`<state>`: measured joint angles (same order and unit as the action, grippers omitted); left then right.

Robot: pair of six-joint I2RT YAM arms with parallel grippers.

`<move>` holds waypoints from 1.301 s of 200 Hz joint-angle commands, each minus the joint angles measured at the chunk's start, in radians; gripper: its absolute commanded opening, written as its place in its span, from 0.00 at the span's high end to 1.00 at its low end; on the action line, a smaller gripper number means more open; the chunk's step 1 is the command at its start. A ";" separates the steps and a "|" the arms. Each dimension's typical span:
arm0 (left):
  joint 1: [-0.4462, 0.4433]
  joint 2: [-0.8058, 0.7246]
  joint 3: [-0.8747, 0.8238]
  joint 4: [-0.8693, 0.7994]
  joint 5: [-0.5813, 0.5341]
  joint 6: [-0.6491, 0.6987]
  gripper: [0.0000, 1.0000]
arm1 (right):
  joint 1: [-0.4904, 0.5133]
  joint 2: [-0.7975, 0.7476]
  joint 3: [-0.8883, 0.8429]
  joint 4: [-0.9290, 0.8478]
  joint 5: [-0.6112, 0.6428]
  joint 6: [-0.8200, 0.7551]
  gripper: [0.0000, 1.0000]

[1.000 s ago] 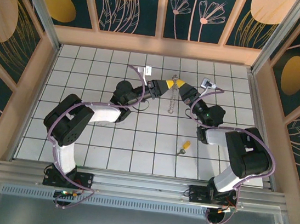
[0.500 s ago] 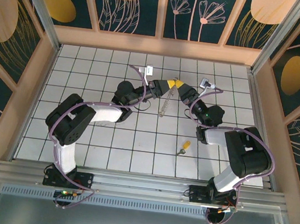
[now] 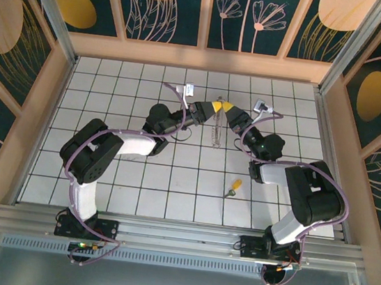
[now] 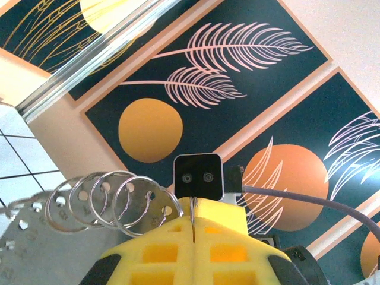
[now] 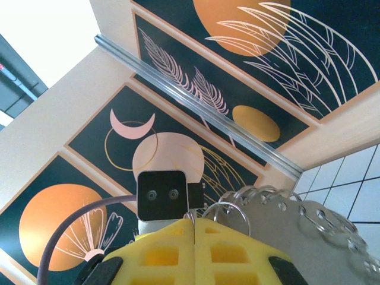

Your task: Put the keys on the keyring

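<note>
Yellow-tipped, the left gripper (image 3: 213, 107) is clamped shut on a thin silvery-grey keyring (image 3: 215, 126) of overlapping wire loops at upper centre, also pinched by the closed right gripper (image 3: 228, 107). Lower right, a small silver, yellow-orange-headed key (image 3: 234, 187) is laid on white tiles (image 3: 171, 182).

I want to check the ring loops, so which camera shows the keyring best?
Left wrist: the keyring is close, its separate wire loops standing clear against the wall. Right wrist also has it close, but there the loops overlap a grey plate. Top external gives just a small, thin silvery strand.
</note>
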<state>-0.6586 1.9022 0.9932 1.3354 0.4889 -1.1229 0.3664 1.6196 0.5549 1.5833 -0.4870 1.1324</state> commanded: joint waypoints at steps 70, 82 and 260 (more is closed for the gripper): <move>-0.007 -0.027 -0.002 0.070 0.019 0.075 1.00 | -0.039 -0.084 0.002 0.014 -0.040 -0.017 0.56; -0.006 -0.039 -0.009 0.048 0.017 0.101 1.00 | -0.063 -0.141 -0.022 -0.054 -0.041 -0.036 0.52; 0.042 -0.275 -0.208 -0.168 0.000 0.390 1.00 | 0.207 -0.641 -0.195 -1.683 0.621 -0.181 0.56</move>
<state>-0.6224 1.6840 0.8013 1.1664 0.4900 -0.8032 0.4995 0.9630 0.3847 0.0414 -0.0383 0.8696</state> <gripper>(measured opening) 0.050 0.443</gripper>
